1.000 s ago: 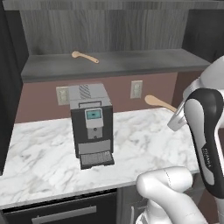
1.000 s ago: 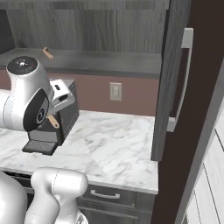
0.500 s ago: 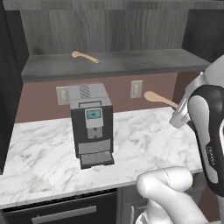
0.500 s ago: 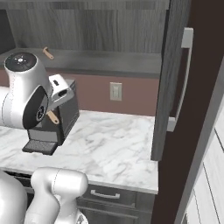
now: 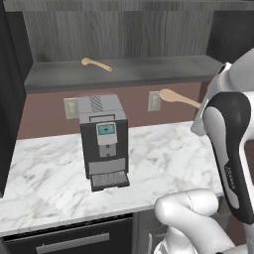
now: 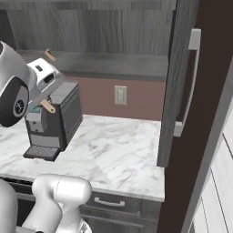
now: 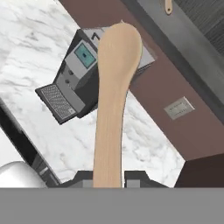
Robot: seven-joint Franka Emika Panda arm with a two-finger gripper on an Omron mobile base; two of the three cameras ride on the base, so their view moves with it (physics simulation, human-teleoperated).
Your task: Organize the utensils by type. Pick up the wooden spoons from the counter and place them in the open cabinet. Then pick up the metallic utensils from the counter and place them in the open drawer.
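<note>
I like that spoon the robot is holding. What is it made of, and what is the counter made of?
The spoon in the gripper looks like pale, smooth wood: tan all over, matte, no shine. The counter looks like polished white marble with grey veins, though it could be an imitation.

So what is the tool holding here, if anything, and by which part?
The tool holds a wooden spoon by the end of its handle, with the bowl pointing away, above the counter. Another spoon lies in the open cabinet.

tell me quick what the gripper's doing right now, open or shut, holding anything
Gripper: shut on a wooden spoon, held by its handle, raised above the counter.
</note>
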